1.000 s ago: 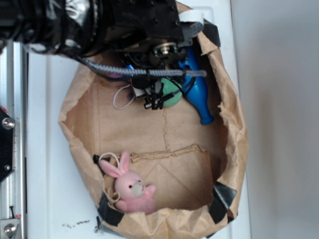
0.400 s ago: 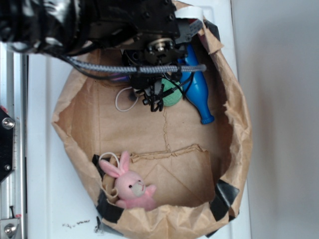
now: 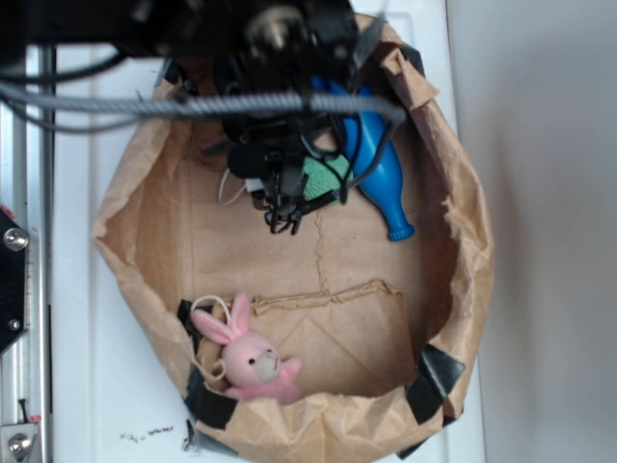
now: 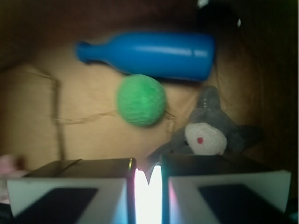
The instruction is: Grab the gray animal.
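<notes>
Brown paper bag point(image 3: 145, 241) floor: gripper point(image 4: 148, 179) jaws nearly together, empty; small gray plush animal point(image 4: 210, 130) at 1 o'clock, green ball point(image 4: 141, 100) at 12.

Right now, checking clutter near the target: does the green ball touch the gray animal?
Apart. The wrist view shows brown paper between the green ball and the gray animal.

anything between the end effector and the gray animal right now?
Nothing visible does. In the wrist view the gray animal lies just beyond the right-hand finger, with no bag floor visible between them. The green ball sits to its left and the blue bottle lies further back, both off that line. The end effector looks nearly shut.
</notes>
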You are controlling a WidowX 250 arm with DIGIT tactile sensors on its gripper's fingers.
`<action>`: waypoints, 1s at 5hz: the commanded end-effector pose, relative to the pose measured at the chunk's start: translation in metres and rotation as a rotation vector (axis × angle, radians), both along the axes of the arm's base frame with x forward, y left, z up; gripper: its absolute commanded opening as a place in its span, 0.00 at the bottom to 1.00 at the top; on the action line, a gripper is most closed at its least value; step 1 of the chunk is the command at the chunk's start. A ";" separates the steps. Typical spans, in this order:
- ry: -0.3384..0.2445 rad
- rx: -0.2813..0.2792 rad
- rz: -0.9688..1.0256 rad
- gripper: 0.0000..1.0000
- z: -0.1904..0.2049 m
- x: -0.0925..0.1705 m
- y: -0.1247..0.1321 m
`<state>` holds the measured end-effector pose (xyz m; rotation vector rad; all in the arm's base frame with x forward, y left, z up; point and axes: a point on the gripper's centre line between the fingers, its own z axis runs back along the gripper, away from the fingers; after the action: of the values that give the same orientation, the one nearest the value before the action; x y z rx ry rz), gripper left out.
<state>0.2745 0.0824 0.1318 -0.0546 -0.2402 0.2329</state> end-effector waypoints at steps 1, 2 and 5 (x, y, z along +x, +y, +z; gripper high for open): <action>-0.123 -0.049 -0.023 0.00 0.062 0.001 0.001; -0.116 -0.052 -0.029 0.00 0.072 0.003 0.000; -0.057 0.041 -0.040 1.00 0.005 0.011 0.003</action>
<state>0.2857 0.0836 0.1237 -0.0347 -0.2590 0.1911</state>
